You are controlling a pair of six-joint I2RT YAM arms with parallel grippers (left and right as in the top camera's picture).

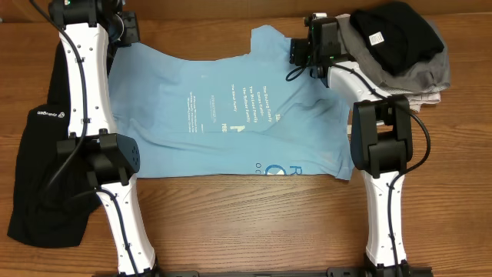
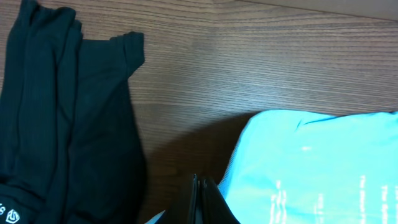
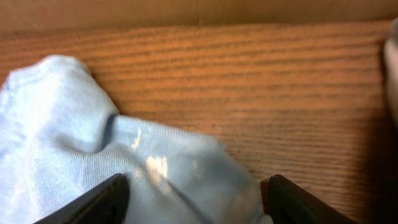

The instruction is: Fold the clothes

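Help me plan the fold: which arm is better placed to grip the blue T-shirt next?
Probably right. The right gripper stands open with the light blue T-shirt bunched between its fingers; the left gripper is shut at the shirt's edge.

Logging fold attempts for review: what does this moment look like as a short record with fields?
shirt: light blue T-shirt spread on wooden table, lettering up
left end effector: shut, at the shirt's far left corner; grip unclear
right end effector: open, fingers either side of a bunched shirt edge
black garment: lying left of the shirt, partly under the left arm
pile: black item on grey garment, far right
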